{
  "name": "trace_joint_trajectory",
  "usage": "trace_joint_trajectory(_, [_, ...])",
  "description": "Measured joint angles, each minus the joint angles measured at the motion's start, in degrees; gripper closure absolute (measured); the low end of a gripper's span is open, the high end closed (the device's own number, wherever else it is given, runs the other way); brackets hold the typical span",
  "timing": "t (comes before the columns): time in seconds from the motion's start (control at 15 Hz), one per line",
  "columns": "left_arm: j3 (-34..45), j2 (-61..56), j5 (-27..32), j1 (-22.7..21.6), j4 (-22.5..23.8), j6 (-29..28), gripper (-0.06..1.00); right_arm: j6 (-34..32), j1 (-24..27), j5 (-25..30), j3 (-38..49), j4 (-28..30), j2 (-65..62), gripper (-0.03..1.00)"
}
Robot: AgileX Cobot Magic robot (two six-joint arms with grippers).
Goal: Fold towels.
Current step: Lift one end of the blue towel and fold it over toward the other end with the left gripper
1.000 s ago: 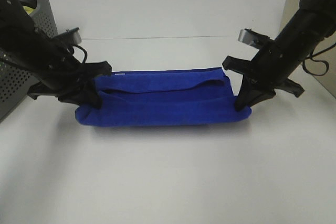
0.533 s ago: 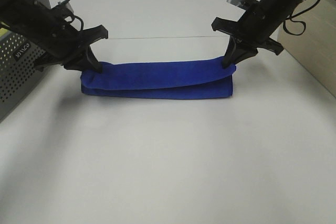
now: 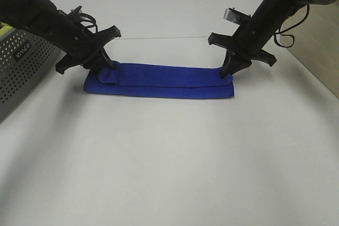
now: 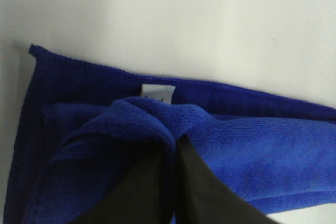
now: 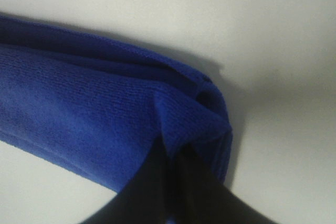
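Towel [image 3: 159, 81] lies as a long folded strip across the frame's middle; your left gripper [image 3: 108, 72] and right gripper [image 3: 227, 73] each clench an end. Left end seems bunched: let go now and that fold may spring open or set crooked.

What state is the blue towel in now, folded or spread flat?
Folded. The towel lies as a narrow layered strip on the table; the left gripper and right gripper each pinch one end.
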State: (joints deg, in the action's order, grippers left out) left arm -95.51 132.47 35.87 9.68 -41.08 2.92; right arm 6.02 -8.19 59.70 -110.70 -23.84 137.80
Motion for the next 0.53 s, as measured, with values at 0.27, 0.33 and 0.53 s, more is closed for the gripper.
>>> trace_joint_trajectory(0.27, [-0.4,0.34,-0.74,0.0,-0.92,0.0,0.86,-0.34,0.0,1.2,0.0,-1.49,0.11,0.57])
trace_joint_trajectory(0.33, [-0.46,0.34,-0.52,-0.06,-0.97,0.0,0.78,-0.34,0.0,2.18,0.0,-1.49,0.11,0.4])
trace_joint_trajectory(0.53, [-0.46,-1.32,-0.23,-0.17,0.17,0.0,0.35,-0.34,0.0,3.95,0.0,-1.43,-0.57,0.2])
